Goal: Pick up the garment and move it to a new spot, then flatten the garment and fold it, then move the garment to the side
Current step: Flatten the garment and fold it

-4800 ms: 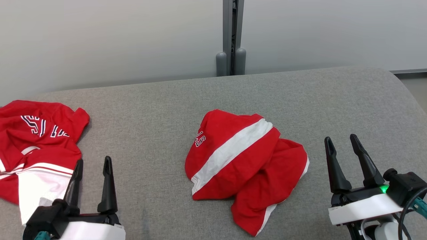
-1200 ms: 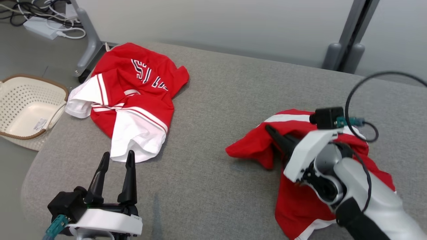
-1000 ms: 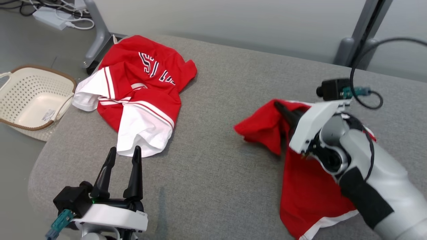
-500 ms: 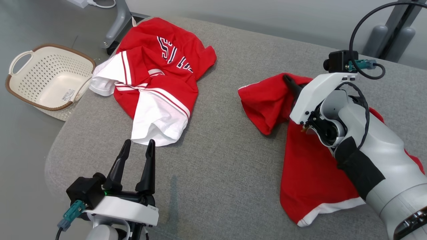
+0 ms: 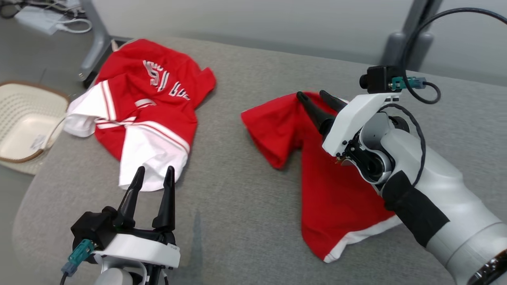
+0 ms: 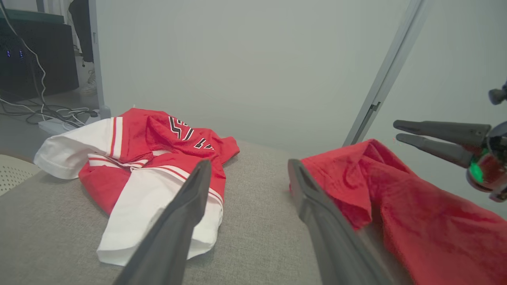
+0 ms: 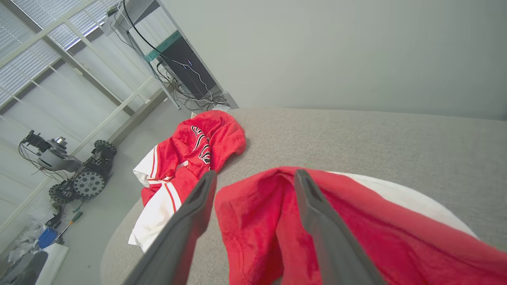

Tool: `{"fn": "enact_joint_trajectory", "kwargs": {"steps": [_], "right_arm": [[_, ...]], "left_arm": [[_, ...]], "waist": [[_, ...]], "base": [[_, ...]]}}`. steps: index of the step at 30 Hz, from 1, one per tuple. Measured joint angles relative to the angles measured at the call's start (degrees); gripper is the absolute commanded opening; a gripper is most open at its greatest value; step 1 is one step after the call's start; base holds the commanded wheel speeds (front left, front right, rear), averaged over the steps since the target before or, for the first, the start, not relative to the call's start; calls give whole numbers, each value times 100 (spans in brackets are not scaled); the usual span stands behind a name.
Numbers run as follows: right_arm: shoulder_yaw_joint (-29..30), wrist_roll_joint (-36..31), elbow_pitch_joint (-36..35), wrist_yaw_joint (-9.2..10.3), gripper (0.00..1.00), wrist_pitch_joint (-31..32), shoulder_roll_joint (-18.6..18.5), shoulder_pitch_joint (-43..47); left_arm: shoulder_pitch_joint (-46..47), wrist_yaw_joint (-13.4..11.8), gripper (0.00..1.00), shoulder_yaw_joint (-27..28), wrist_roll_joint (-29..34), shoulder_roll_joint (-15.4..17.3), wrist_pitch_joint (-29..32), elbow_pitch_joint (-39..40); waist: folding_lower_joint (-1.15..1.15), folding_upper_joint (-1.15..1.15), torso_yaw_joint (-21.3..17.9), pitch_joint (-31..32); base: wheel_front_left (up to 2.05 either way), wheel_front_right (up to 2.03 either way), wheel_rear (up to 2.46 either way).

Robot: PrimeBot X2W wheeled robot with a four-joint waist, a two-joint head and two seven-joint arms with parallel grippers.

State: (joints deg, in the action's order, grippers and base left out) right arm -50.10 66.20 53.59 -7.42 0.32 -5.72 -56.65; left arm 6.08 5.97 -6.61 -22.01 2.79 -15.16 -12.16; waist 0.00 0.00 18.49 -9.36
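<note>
The garment (image 5: 332,186) is red with a white hem and lies crumpled on the grey cushion, right of centre. My right gripper (image 5: 311,95) hovers over its far upper edge, open, with nothing clamped between the fingers. In the right wrist view the red cloth (image 7: 257,213) lies below and between my right gripper's (image 7: 254,174) spread fingers. My left gripper (image 5: 155,169) stands open and empty at the lower left, well short of the garment. The left wrist view has my left gripper (image 6: 249,163) in front, the garment (image 6: 416,221) at right, and the right gripper (image 6: 397,131) just beyond its raised fold.
A second red and white jersey (image 5: 146,107) lies bunched at the cushion's far left, just ahead of my left gripper. A cream basket (image 5: 23,114) sits on the floor past the left edge. A grey post (image 5: 408,35) stands behind the cushion (image 5: 245,206).
My right gripper, shut on the garment's edge and lifting it half a second ago, has opened and let it go. The head camera has shifted, so the whole scene sits differently.
</note>
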Motion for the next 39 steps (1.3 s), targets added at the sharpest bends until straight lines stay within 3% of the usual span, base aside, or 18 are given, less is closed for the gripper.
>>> {"fn": "enact_joint_trajectory", "kwargs": {"steps": [16,19,24,29,32,39], "right_arm": [[-737,280,-1601,0,100,-1133,-1048,804],[-610,438,-1894,0,100,-1300,-1245,1067],[-303,52,-2264,0,100,-1497,-1649,1494],[1066,-1053,-2753,0,100,-1508,-1723,2229],[2049,-1868,-3227,0,100,-1508,-1543,2976],[4076,-3666,-4732,0,100,-1523,-558,4769]], "left_arm": [[-154,52,100,422,234,-1,0,57],[-240,53,100,472,265,-1,0,58],[-332,60,100,547,286,-2,0,70],[-348,60,100,623,310,-2,0,113],[-354,62,100,655,311,-1,0,147],[-409,96,100,644,334,0,0,166]], "waist": [[0,0,-1297,398],[0,0,-1473,480],[0,0,-1733,587],[0,0,-1916,632],[0,0,-1976,632],[0,0,-2008,582]], "base": [[0,0,0],[0,0,0],[0,0,0],[0,0,0],[0,0,0],[0,0,0]]}}
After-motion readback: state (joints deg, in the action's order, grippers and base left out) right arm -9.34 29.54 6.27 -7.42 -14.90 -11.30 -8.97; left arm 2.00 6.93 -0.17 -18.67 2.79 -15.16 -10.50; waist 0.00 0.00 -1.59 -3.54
